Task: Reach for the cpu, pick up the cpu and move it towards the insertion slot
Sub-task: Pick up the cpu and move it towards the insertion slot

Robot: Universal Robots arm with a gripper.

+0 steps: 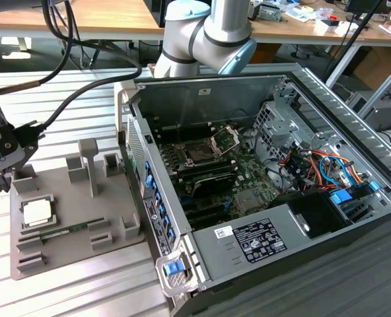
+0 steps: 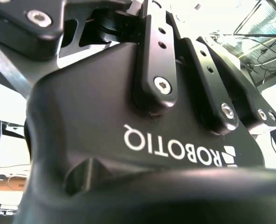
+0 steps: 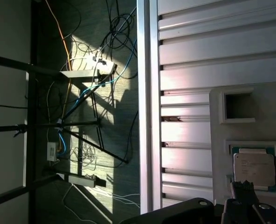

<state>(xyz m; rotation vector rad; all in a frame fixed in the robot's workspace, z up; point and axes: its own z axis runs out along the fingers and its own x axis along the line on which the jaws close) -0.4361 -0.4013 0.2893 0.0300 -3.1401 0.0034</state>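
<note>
Hand (image 1: 6,165) partly beyond frame edge

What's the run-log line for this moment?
stage: reach | gripper: near cpu | cpu: in tray | insertion slot: on motherboard

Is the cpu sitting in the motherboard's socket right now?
No, the cpu lies in the grey tray, outside the computer case.

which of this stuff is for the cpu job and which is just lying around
For the job:
cpu, sitting in the grey tray
insertion slot on the motherboard
pincer, near the tray

Lying about:
memory stick
power supply
coloured cables
</note>
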